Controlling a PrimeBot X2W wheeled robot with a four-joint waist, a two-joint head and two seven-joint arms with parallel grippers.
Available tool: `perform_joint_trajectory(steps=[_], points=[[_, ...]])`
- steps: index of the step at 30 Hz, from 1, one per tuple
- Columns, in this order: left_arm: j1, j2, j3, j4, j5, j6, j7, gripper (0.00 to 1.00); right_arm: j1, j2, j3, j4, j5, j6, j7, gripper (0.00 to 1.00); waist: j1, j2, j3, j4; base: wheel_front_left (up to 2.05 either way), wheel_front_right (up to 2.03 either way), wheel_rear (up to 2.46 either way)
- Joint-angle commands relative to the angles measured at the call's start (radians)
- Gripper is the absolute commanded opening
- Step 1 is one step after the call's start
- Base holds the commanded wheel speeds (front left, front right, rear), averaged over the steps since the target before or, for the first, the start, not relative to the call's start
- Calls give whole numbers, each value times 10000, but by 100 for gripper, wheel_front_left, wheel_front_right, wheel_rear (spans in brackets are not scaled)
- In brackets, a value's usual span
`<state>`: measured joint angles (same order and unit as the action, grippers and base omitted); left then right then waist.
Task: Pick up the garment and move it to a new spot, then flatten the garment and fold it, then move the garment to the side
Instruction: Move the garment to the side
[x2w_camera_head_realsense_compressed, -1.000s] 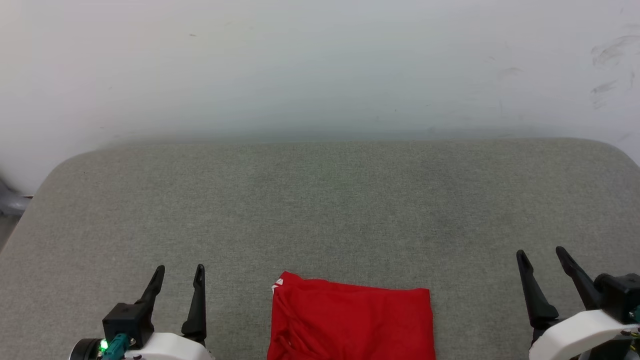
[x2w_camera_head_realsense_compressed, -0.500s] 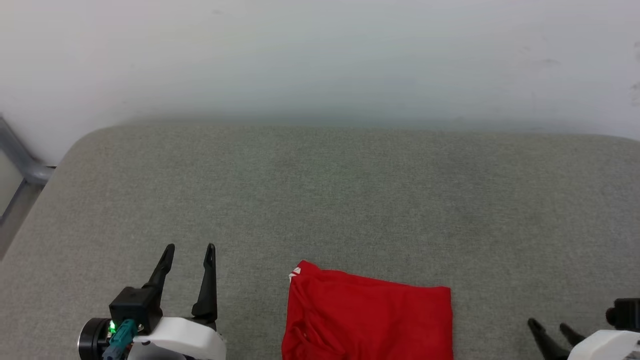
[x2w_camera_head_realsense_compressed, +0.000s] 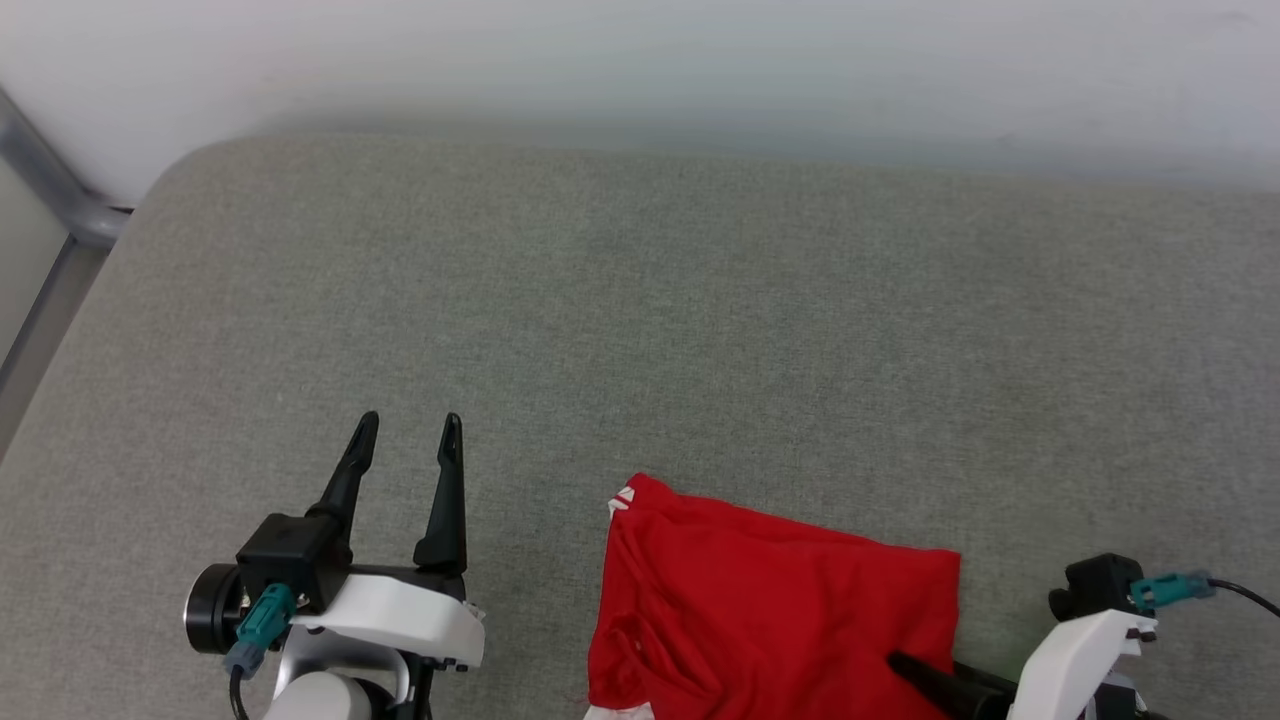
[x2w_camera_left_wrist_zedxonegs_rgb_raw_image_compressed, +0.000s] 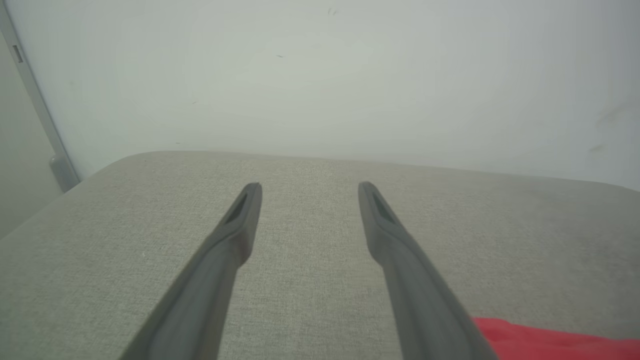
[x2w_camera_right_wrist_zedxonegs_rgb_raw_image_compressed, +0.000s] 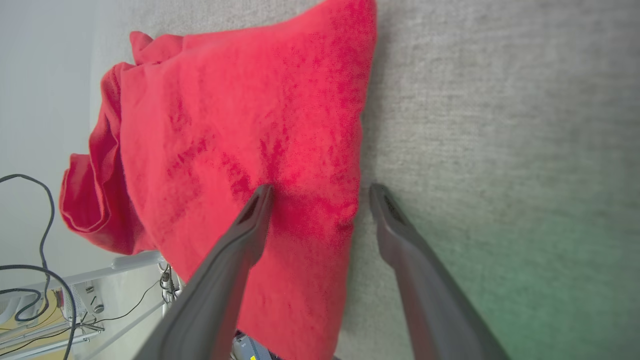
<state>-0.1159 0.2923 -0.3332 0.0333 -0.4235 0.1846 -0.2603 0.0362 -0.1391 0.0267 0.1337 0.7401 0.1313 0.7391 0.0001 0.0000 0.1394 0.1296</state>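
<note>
**Garment on the tabletop, ungripped; right gripper lined up at its edge**

We find the garment (x2w_camera_head_realsense_compressed: 770, 610) lying as a compact, roughly rectangular red pad at the near edge of the grey fabric-covered tabletop (x2w_camera_head_realsense_compressed: 640, 300). A scrap of white shows at its far left corner, and the near-left part looks bunched. The right gripper (x2w_camera_right_wrist_zedxonegs_rgb_raw_image_compressed: 320, 192) stands open astride the garment's right edge, one finger above the red cloth and the other above bare tabletop, with nothing pinched. The left gripper (x2w_camera_head_realsense_compressed: 410, 425) is open and empty, apart from the garment on its right. In our judgement the folding looks largely done. Gripping the garment and moving it aside remain, though we cannot confirm how neat the fold is.
</note>
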Motion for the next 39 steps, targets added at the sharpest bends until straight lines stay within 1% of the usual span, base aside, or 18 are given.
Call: perform_joint_trajectory(steps=[1,2,4,5,6,7,8,14,20,26,31,34,35,39], points=[[-154,-82,54,27,62,-58,-66,100,-55,73,161,347,55,-13,184,100,-1,0,199,146,0,0,0],[-194,-116,73,56,84,-91,-66,100,-100,20,283,522,13,-16,280,100,-1,0,252,175,0,0,0],[-260,-181,126,127,164,-168,-66,100,-184,109,397,882,168,-18,404,100,-1,0,321,231,0,0,0],[-289,-218,162,172,184,-199,-67,100,-241,99,481,968,153,-18,404,72,-1,0,340,249,0,0,0],[-315,-250,198,194,205,-253,-67,100,-292,90,524,1057,193,-18,383,36,-1,0,348,263,0,0,0],[-321,-278,240,215,252,-263,-67,100,-344,76,575,1088,231,-18,321,10,-1,0,345,270,0,0,0],[-309,-303,280,249,280,-287,-67,100,-423,-30,658,1069,105,-18,224,0,-1,0,329,270,0,0,0],[10,-370,450,506,403,-420,-58,100,-781,-301,982,924,212,-15,-338,0,-1,0,-96,125,0,0,0],[361,-248,547,488,536,-514,-57,100,-1102,-863,1472,476,-149,-10,-756,0,-1,0,-673,-407,0,0,0],[667,-132,515,295,619,-489,-57,100,-1282,-1697,1306,319,-1039,-10,-846,0,-1,0,-916,-1431,0,0,0],[578,-110,441,5,707,-450,-42,100,-1684,-2154,927,333,-1531,-10,-858,0,-1,0,-588,-2582,0,0,0],[316,-72,379,-176,792,-491,-30,100,-2079,-2228,745,402,-1716,-9,-1037,0,-1,0,-236,-3254,0,0,0],[316,-72,379,-176,792,-491,-30,100,-2079,-2228,745,402,-1716,-9,-1037,0,-1,0,-236,-3254,0,0,0],[-171,21,290,-490,965,-541,85,100,-2981,-2176,442,664,-1937,-10,-1575,0,-1,0,605,-4028,0,0,0]])
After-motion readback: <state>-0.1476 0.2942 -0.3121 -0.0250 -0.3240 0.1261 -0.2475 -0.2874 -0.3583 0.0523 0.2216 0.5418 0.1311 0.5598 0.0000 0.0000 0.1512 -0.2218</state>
